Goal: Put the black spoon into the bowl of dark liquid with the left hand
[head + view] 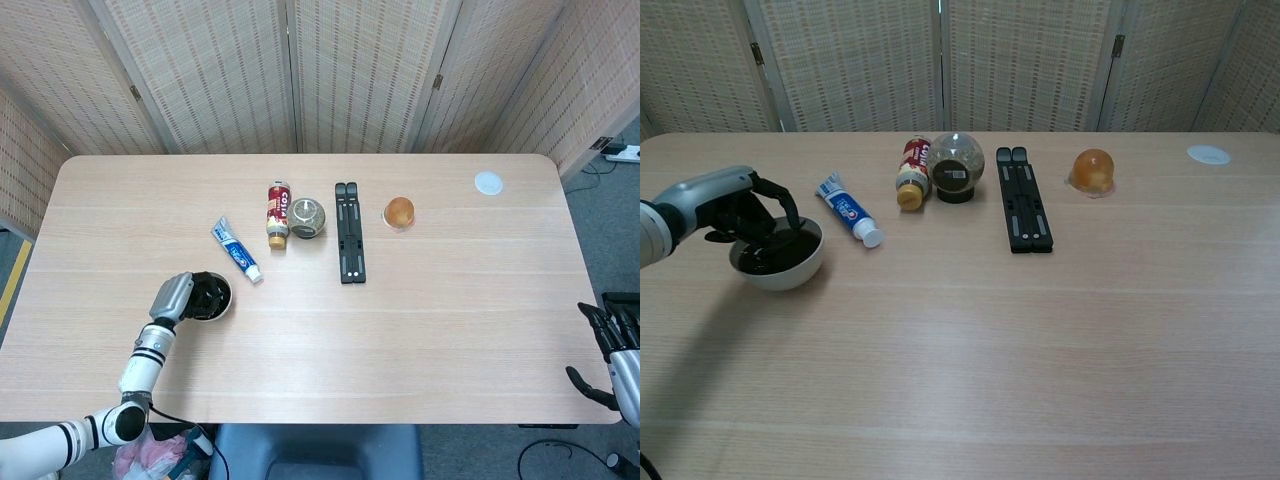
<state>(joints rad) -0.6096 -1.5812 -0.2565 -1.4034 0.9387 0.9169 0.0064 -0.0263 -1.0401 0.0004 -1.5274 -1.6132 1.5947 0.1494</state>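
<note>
Chest view shows the left hand (740, 213) at the near left of the table (1040, 340), its dark fingers (775, 205) curled down over the rim of the white bowl (790, 272) and dipping toward the dark liquid (785, 250) inside. The black spoon cannot be made out against the dark fingers and the dark liquid, so whether the hand is gripping it or has let it go cannot be told. From the head view, the same hand (172, 296) covers the left half of the bowl (222, 300). Just beyond the hand and slightly to its right lies a blue and white toothpaste tube (849, 222), cap end pointing right and toward the near edge, apart from the bowl. Farther right of that, a red-labelled bottle (910, 172) lies on its side, beside a clear globe on a black base (956, 165). Further right again, a black folding stand (1023, 211) lies flat, with an orange ball (1092, 170) beyond it. Far across the table from the left hand, a small white disc (1208, 154) sits near the back right corner. The right hand (612, 352) hangs off the table's right edge in the head view, fingers apart and holding nothing.
</note>
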